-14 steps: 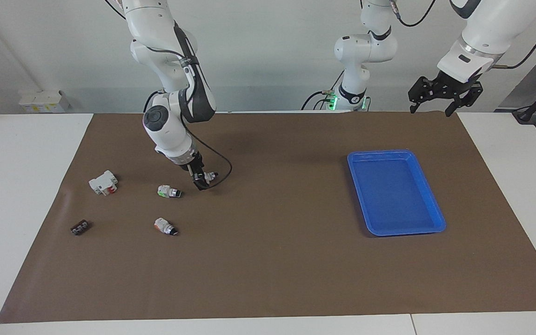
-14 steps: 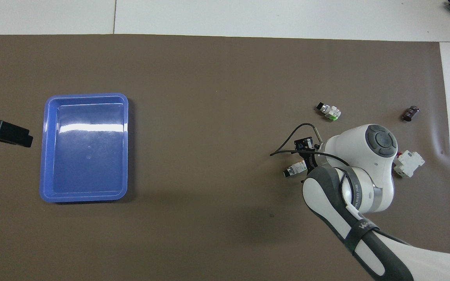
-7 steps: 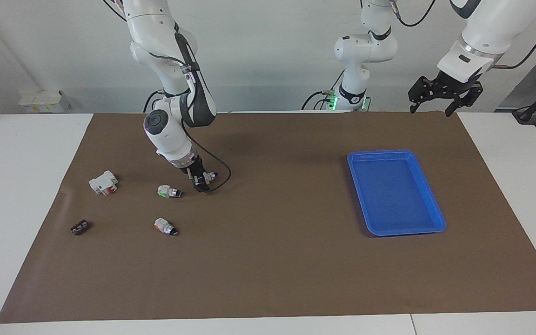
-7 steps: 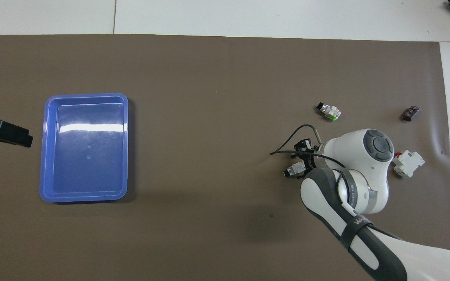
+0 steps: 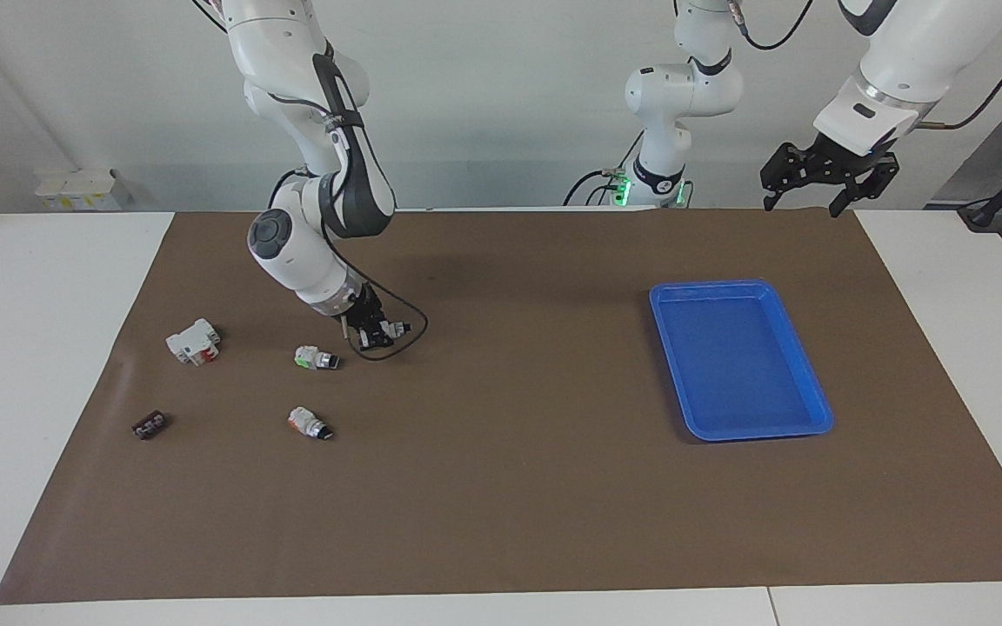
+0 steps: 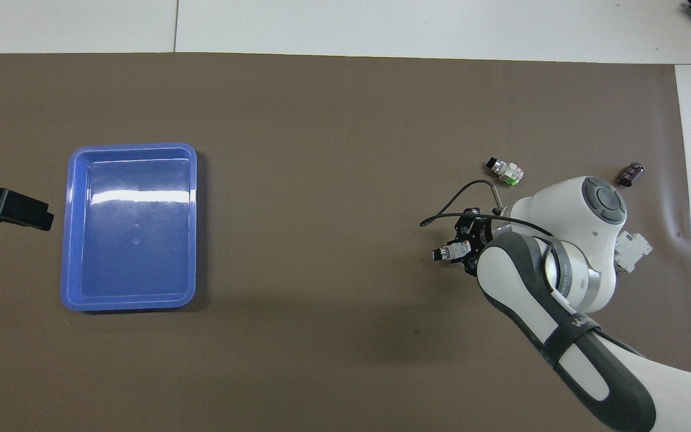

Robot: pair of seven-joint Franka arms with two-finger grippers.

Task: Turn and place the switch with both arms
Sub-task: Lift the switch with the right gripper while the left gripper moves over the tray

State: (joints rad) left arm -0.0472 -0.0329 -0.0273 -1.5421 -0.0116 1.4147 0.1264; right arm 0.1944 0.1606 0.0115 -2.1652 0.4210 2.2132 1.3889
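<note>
Brown matting covers a white bench (image 5: 49, 365) below a pale wall. Early stage: the right tool (image 5: 377, 331) is clamped on the switch (image 5: 391, 329), just above the mat beside a green-ended switch (image 5: 317, 357); turning, hand-over and placing remain. An empty blue tray (image 5: 801, 365) lies toward the left arm's end. The left tool (image 5: 818, 187) waits there, its fingers spread apart.
</note>
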